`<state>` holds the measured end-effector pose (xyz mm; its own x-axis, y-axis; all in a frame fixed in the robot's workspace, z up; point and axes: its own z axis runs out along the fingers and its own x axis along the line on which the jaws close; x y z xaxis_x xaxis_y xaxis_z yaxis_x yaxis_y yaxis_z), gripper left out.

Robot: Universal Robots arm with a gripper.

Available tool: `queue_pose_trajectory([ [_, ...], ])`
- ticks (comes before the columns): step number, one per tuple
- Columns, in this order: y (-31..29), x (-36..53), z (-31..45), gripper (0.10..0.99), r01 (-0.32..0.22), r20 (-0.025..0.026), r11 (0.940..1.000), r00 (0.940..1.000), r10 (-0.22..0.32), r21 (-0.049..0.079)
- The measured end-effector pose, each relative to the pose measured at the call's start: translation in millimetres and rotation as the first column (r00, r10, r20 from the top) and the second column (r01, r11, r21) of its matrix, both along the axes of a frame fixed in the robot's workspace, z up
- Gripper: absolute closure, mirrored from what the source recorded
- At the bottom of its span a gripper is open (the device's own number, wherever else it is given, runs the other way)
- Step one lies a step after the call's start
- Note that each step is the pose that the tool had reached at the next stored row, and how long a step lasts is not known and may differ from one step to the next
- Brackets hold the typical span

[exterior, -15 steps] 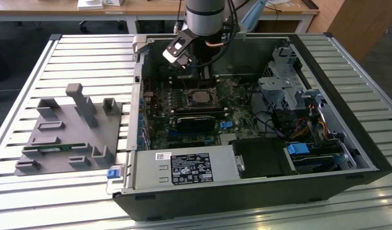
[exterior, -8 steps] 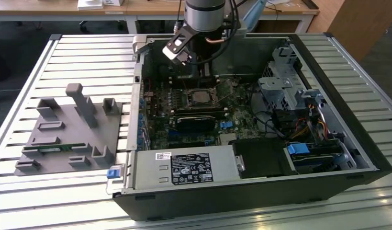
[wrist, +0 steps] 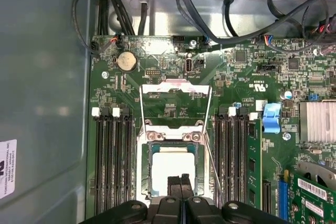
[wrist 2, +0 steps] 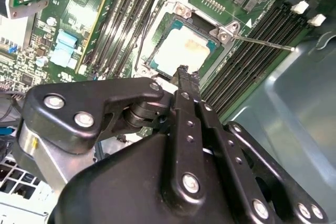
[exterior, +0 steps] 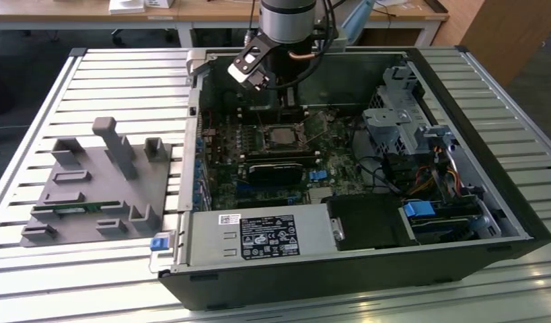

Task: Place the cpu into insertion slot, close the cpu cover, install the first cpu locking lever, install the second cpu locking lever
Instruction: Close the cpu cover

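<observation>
Black pincer [wrist: 180, 183] pinched shut, empty. Its tips are over the grey square metal-topped cpu [wrist: 170, 167], seated in the silver-rimmed socket [exterior: 265, 138], twelve o'clock from the exterior view's black module [exterior: 275, 171]. Likely light, stiff, fragile — grip edges.

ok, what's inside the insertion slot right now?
The cpu lies in the insertion slot, its pale grey top showing. The shut claw covers part of the top; the slot's floor under the cpu is hidden.

Black linked hand [wrist 2: 184, 75], silver screws [wrist 2: 190, 183], grey arm [exterior: 288, 19]
</observation>
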<state>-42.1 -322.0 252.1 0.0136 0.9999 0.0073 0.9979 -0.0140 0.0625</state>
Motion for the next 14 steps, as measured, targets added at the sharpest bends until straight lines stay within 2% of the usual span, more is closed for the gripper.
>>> queue_pose_trajectory([
  [14, 0.4, 2.0, 7.4, 0.969, 0.000, -0.0001, 1.0000, 1.0000, 0.000, 0.000],
])
